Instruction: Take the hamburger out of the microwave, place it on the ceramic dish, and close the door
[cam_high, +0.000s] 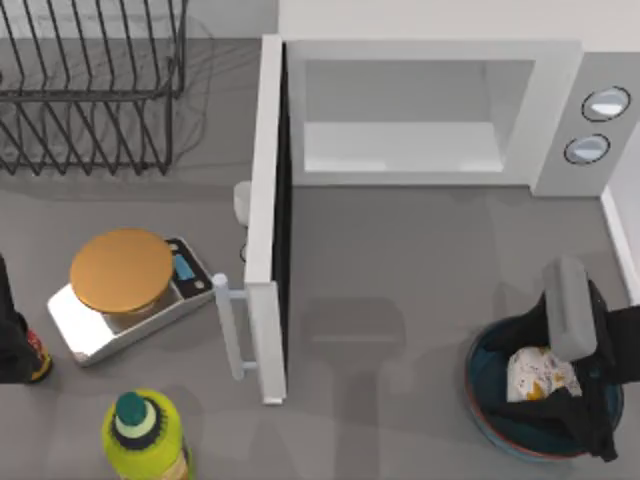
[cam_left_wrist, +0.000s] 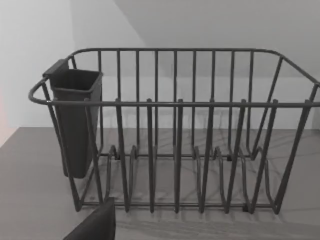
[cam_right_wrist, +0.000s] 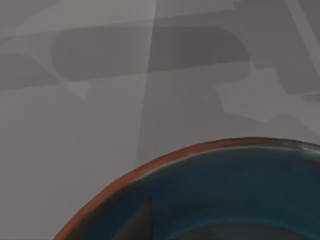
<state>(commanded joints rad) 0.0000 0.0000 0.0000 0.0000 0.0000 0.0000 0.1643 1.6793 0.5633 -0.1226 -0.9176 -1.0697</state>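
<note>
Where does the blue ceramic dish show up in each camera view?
Top view: the ceramic dish sits at the lower right of the table, under the right arm, with the hamburger over it.
Left wrist view: no dish here; this camera faces the wire dish rack.
Right wrist view: the dish's reddish rim and blue glaze curve along the bottom.
Shared landmark: the grey table.
</note>
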